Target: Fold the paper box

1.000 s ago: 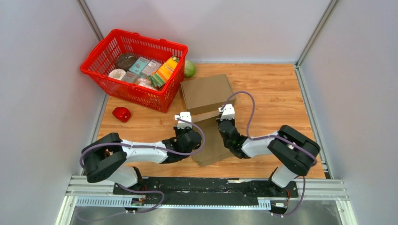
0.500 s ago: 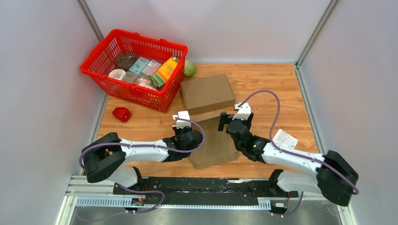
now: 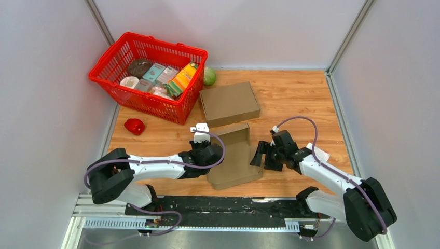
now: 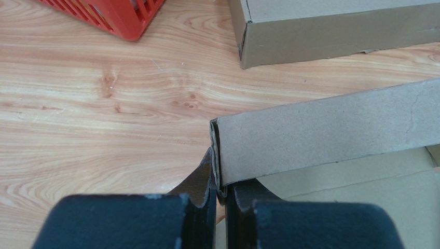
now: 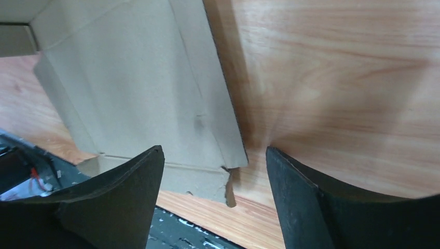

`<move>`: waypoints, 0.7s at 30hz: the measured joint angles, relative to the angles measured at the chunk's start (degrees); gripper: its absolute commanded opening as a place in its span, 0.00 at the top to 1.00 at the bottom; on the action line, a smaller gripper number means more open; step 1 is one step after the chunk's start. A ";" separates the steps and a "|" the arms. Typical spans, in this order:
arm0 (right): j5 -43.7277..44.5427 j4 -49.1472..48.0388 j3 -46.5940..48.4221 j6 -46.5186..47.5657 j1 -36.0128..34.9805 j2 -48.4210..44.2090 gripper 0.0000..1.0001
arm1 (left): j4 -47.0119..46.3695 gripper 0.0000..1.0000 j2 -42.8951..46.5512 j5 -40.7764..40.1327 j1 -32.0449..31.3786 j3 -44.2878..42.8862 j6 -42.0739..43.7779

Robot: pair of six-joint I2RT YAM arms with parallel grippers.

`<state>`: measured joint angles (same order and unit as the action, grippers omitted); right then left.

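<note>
The paper box (image 3: 236, 158) is a brown cardboard blank lying flat near the table's front, with its back wall (image 3: 231, 132) folded upright. My left gripper (image 3: 206, 139) is shut on the left end of that wall; the left wrist view shows the wall's folded cardboard edge (image 4: 321, 129) pinched between the two fingers of that gripper (image 4: 220, 189). Open and holding nothing, my right gripper (image 3: 259, 155) sits low at the blank's right edge. In the right wrist view the right gripper (image 5: 212, 153) frames the blank's front right corner flap (image 5: 129, 88).
A finished closed cardboard box (image 3: 229, 104) sits just behind the blank. A red basket (image 3: 166, 47) of groceries stands at the back left, with a green ball (image 3: 209, 76) beside it. A red pepper (image 3: 134, 126) lies left. A white crumpled item (image 3: 317, 153) lies by the right arm.
The right gripper let go of the wall's right end, opened, and swung right and down to the blank's right edge. The left gripper kept its hold.
</note>
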<state>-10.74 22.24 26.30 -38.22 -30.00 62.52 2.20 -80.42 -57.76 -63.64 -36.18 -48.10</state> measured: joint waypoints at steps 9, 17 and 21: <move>-8.87 -7.26 -2.43 -2.51 2.54 4.04 0.69 | 3.72 0.82 1.01 1.68 0.02 -1.01 -0.26; -10.99 -8.31 -3.69 -4.20 5.88 5.11 0.91 | 12.66 0.50 10.73 11.17 0.07 -1.01 2.43; -13.03 -5.64 -1.68 -4.39 6.16 6.10 0.96 | 16.79 0.34 23.17 24.28 0.17 -0.70 7.17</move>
<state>-23.77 16.60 24.62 -42.61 -23.83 68.62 18.98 -57.25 -33.47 -63.46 -36.88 -40.93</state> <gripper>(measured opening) 0.070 0.536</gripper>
